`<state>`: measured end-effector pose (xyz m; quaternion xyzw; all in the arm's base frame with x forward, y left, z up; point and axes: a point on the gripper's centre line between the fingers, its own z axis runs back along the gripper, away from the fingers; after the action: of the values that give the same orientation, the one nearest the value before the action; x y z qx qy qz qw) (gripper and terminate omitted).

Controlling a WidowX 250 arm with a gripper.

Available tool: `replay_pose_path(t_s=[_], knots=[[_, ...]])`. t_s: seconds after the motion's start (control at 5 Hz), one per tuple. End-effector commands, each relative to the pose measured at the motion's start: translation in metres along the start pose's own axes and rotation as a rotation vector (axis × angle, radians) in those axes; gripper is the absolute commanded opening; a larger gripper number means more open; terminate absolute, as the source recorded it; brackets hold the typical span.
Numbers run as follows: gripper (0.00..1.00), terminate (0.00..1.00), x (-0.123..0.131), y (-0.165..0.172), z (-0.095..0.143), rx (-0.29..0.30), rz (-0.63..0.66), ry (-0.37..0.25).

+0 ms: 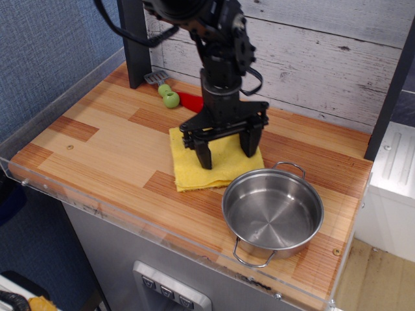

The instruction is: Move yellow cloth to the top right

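Mid-frame, your gripper (226, 144), fingers spread, presses the cloth (216, 163) beside the pot (273, 212); next, drag it toward the upper right.

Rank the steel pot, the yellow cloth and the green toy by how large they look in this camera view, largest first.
1. Steel pot: largest, though it also sits nearer the camera.
2. Yellow cloth: close behind; the gripper covers part of it, so the gap is unsure.
3. Green toy: clearly smallest, and farthest back.
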<state>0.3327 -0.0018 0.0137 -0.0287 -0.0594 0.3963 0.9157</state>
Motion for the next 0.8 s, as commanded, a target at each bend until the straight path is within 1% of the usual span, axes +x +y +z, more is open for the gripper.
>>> replay_pose_path(t_s=[0.0, 0.2, 0.4, 0.6], knots=[[1.00, 0.00, -0.005, -0.042, 0.003, -0.064, -0.040, -0.020], [1.00, 0.00, -0.003, -0.066, -0.001, -0.082, -0.049, -0.019], [1.00, 0.00, -0.004, -0.083, 0.001, -0.090, -0.055, -0.009], [1.00, 0.00, -0.012, -0.099, 0.003, -0.106, -0.084, 0.007]])
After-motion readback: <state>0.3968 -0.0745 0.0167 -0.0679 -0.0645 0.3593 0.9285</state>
